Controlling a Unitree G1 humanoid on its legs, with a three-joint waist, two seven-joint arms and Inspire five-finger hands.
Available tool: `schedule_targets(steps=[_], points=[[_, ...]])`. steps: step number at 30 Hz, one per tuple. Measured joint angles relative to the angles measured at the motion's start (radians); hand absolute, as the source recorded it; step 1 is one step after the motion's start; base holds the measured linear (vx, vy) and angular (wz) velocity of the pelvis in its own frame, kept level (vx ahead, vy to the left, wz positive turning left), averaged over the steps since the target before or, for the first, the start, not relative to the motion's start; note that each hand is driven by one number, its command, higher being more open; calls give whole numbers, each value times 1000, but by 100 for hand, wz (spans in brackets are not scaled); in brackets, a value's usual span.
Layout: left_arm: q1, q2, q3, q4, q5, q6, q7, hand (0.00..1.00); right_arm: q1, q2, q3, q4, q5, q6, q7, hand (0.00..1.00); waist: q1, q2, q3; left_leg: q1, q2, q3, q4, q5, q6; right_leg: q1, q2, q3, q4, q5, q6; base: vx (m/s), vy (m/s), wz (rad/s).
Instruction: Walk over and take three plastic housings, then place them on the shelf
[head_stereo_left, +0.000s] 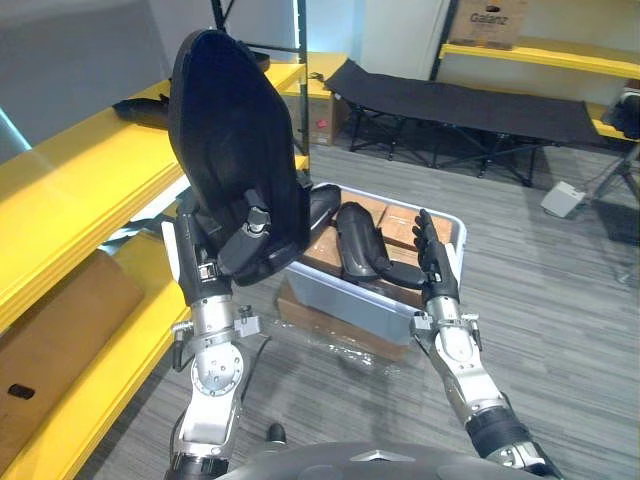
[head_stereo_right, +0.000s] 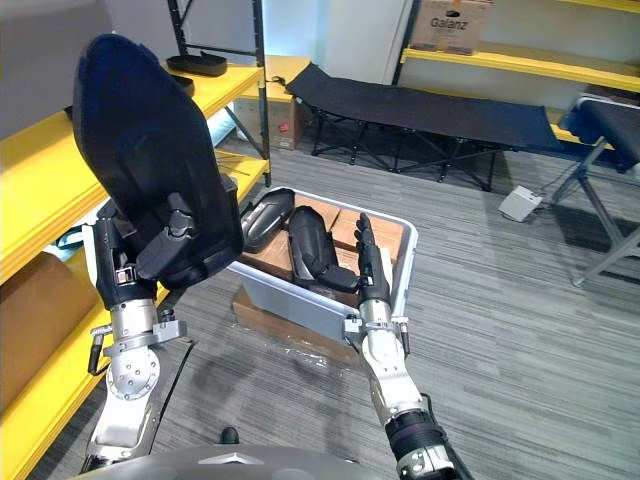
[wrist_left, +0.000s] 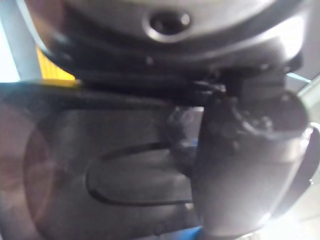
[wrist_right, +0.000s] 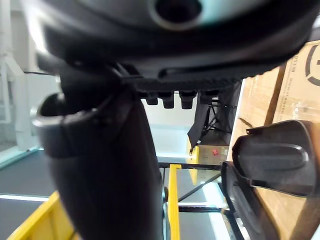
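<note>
Your left hand (head_stereo_left: 238, 252) grips the lower end of a housing (head_stereo_left: 232, 130), thumb curled across its face. It holds the piece upright and raised beside the yellow shelf (head_stereo_left: 90, 190), a pose that, I judge, lets it clear the board's edge before you set it down. The housing is a smooth, dark, glossy plastic shell, long and rounded like a shield (the left wrist view seems to show a moulded ridge on it, though it is too close to be sure). Your right hand (head_stereo_left: 436, 255) is flat, fingers straight, holding nothing, just over the near rim of the pale bin (head_stereo_left: 345, 300). Two more housings (head_stereo_left: 360, 245) lie in the bin on cardboard boxes (head_stereo_left: 400, 225), close to that hand for the next pick.
</note>
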Motion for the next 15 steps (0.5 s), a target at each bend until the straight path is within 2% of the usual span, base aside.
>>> schedule_targets(steps=[6, 11, 13, 15], points=[[70, 6, 24, -47, -37, 3, -99, 0, -71, -5, -34, 94, 1, 57, -3, 100, 30, 9, 2, -10, -7, -27, 0, 5, 2, 9, -3, -28, 0, -5, 7, -20, 2, 13], [68, 34, 19, -47, -63, 4, -152, 0, -194, -60, -57, 201, 6, 110, 28, 100, 50, 28, 23, -54, -9, -47, 1, 19, 8, -23, -5, -41, 17, -5, 7, -39, 10, 12], [55, 50, 11, -48, -66, 5, -150, 0, -306, -94, -87, 286, 4, 157, 35, 100, 56, 40, 70, -91, -4, -61, 3, 33, 8, -63, -6, -51, 41, -7, 4, -98, 20, 16], [2, 84, 10, -39, -73, 5, -145, 0, -455, -147, -115, 392, 29, 200, 39, 100, 77, 45, 146, -154, 5, -81, 4, 50, 8, -127, -3, -63, 73, -7, 1, -122, 2, 17]])
